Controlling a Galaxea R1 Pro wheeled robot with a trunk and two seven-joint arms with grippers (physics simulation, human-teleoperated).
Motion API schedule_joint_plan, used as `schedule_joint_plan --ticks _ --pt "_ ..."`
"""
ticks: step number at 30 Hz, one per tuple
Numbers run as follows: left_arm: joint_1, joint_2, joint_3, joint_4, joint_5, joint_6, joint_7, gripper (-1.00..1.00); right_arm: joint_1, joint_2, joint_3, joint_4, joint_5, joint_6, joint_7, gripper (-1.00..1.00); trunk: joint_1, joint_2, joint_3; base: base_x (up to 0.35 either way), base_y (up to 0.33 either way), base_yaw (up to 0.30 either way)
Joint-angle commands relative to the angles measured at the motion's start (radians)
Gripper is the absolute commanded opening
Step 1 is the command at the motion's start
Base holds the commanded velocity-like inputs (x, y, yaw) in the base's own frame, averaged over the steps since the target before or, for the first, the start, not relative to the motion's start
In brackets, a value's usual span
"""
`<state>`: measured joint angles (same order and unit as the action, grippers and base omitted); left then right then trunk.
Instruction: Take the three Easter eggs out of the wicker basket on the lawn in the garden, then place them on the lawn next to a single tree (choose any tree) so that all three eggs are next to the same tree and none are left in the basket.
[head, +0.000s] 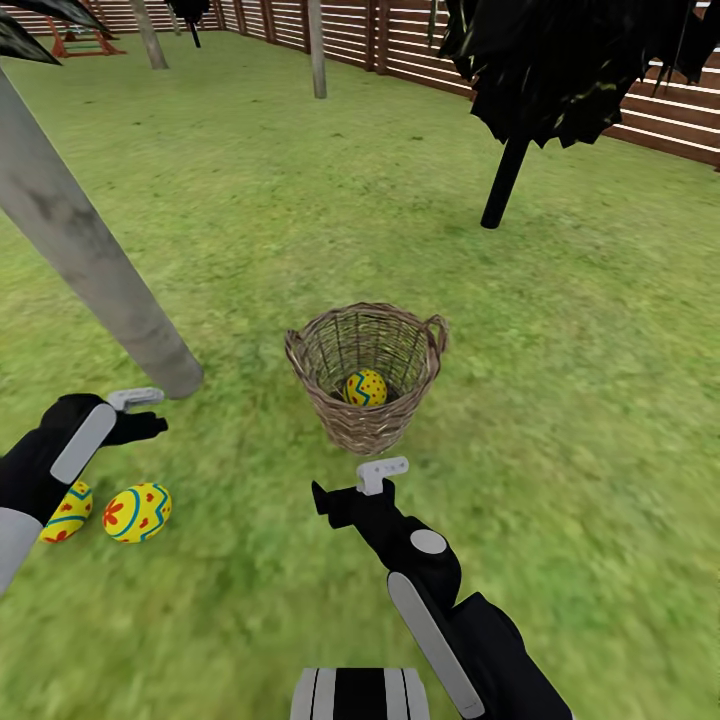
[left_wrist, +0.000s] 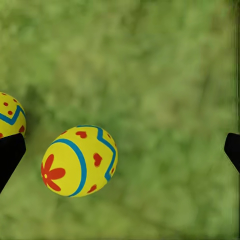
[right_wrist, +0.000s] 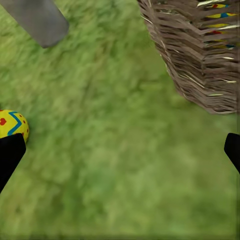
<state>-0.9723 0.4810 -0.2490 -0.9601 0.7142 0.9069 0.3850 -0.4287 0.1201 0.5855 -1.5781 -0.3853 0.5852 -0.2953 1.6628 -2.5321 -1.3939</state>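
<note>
one egg (head: 365, 387) sits in the basket (head: 366, 420) on the grass (head: 560, 420); two eggs (head: 137, 512) lie near the grey tree trunk (head: 90, 265). left gripper (head: 138, 412) and right gripper (head: 350, 487) both hang released, holding nothing

- The head view looks forward and down over the lawn (head: 300, 180) from above and behind the wicker basket (head: 366, 378).
- The left wrist view hangs close over grass beside that basket, facing down onto two Easter eggs (left_wrist: 79, 160) — probably the pair the head view shows.
- The right wrist view — low, near the basket's wall (right_wrist: 200, 55) — shares one egg.
</note>
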Motion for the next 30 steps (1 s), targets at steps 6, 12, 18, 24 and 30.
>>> schedule_joint_plan --ticks 6,12,18,24,30 --pt "0.03 0.001 -0.004 -0.067 0.011 0.007 0.008 1.0 -0.001 0.0 0.002 -0.001 -0.01 0.002 -0.01 1.0 0.0 0.0 -0.001 0.0 -0.014 0.0" --pt "0.042 0.001 -0.004 -0.102 0.012 0.009 0.007 1.0 -0.001 0.0 0.0 -0.001 -0.011 0.004 -0.01 1.0 0.0 0.0 -0.001 0.0 -0.002 0.0" --pt "0.043 0.001 -0.004 -0.109 0.013 0.009 0.009 1.0 -0.001 0.001 0.002 -0.001 -0.011 0.004 -0.01 1.0 0.0 0.0 -0.001 0.0 -0.036 0.0" --pt "0.044 0.001 -0.004 -0.113 0.012 0.009 0.009 1.0 -0.001 0.001 0.004 0.0 -0.01 0.004 -0.01 1.0 0.0 0.0 -0.001 0.0 -0.158 0.0" --pt "0.046 0.001 -0.004 -0.133 0.012 0.009 0.01 1.0 -0.001 0.001 0.005 0.0 -0.012 0.004 -0.009 1.0 0.0 0.0 -0.001 0.0 -0.064 0.0"
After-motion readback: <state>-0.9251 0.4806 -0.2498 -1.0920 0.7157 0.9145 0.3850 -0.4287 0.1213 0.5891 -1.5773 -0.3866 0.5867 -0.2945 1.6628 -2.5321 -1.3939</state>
